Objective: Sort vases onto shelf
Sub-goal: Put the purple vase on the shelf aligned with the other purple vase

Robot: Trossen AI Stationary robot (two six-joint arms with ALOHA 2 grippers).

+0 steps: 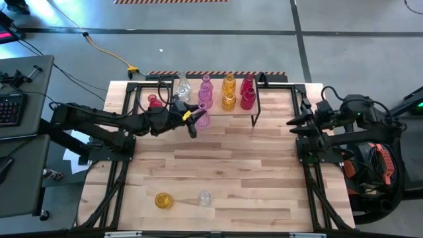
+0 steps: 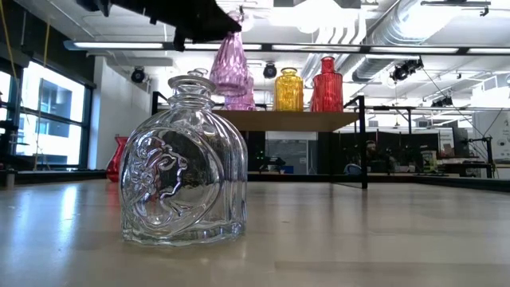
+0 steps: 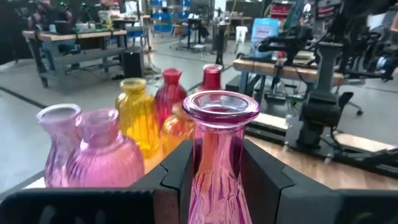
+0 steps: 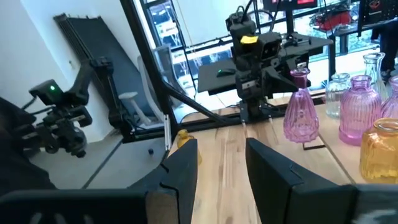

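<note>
A pink vase (image 3: 219,162), ribbed, translucent, with a flared round lip and a narrow neck, is held by its neck between the fingers (image 3: 177,171) of the left gripper (image 1: 192,119). In the high view it hangs just in front of the shelf (image 1: 264,104), near the shelf's left half; in the low view it is seen lifted above the bench (image 1: 225,172), level with the vases on the shelf.

On the shelf a clear vase (image 1: 182,87), pink vases (image 1: 205,92), amber vases (image 1: 229,92) and red vases (image 1: 248,92) are stood in a row, two deep in places. A small red vase (image 1: 154,102) is seen on the bench left of the shelf. Near the bench's front edge an amber vase (image 1: 163,199) and a squat clear vase (image 1: 205,198) are left well apart from the shelf; the clear one is embossed with a relief figure and topped by a short neck.

The right gripper (image 1: 294,123) is moving, raised over the bench's right edge, its fingers (image 4: 180,168) parted narrowly with nothing between them.
</note>
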